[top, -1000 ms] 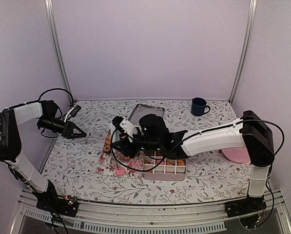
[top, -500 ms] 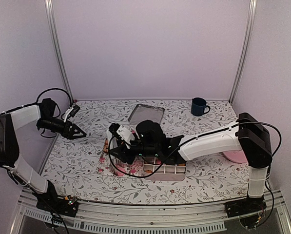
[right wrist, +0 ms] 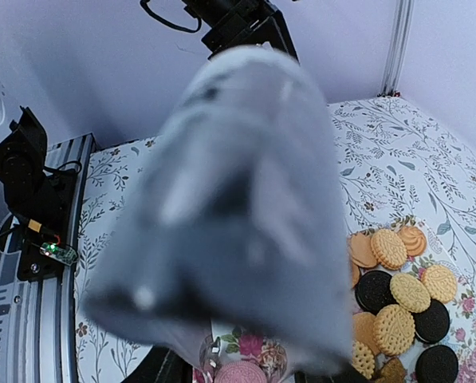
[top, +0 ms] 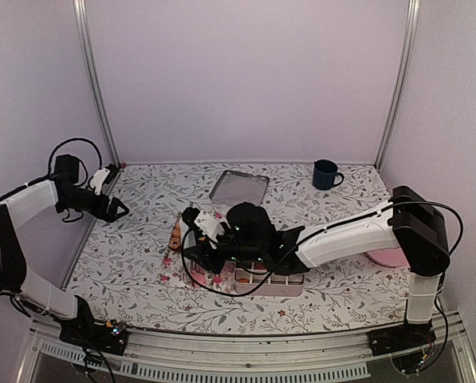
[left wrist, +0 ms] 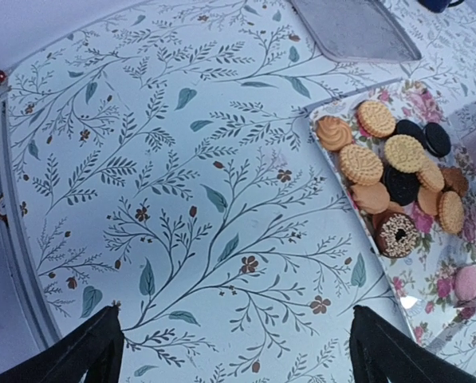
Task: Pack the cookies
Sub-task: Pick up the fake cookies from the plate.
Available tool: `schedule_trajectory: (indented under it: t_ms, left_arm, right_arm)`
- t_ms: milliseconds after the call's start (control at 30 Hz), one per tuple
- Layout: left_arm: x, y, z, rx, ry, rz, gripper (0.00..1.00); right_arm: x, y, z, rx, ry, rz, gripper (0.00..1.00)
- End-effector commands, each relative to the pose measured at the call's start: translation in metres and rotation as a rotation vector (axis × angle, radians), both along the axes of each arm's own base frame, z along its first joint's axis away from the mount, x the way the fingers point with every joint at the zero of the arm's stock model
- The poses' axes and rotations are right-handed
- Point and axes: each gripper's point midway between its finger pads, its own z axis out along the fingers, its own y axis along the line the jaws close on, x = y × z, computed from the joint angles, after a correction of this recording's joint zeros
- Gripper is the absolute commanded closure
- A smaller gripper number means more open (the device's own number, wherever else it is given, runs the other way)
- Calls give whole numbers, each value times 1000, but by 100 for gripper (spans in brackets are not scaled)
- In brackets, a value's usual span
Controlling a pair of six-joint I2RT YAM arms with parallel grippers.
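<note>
The cookies (left wrist: 397,171) lie heaped on a floral plate (left wrist: 433,96): golden and dark discs, with one pink cookie (right wrist: 241,373) apart at the near end. In the top view they show at the plate's far end (top: 176,234). My right gripper (top: 196,254) hangs low over this plate, shut on a grey tool (right wrist: 238,199) that blurs most of the right wrist view; the tool's tip is beside the pink cookie. My left gripper (left wrist: 241,351) is open and empty over bare cloth to the left of the plate (top: 116,209).
A white box with compartments (top: 271,279) holding several cookies sits right of the floral plate, under the right arm. A metal tray (top: 239,186) lies at the back, a blue mug (top: 327,173) back right, a pink plate (top: 385,255) by the right arm.
The left gripper opened wide and drew back toward the left wall. The right gripper with the tool came down and nearer over the floral plate.
</note>
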Motion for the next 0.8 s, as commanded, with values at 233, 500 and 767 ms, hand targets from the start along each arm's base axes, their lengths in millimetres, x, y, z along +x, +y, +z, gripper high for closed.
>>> schedule_trajectory:
  t_ms: [233,500,767]
  left_arm:
    - [4,12,-1,7,-18,47,1]
    - [-7,-5,6,-53,-41,-29,1]
    - [-14,-21,0,-93,3,-92,1]
  right_arm:
    - [3,-7,22,0,-52,-32,70]
    - [12,-8,83,87,-151,-68,71]
    - [7,-65,113,101,-170,-156,70]
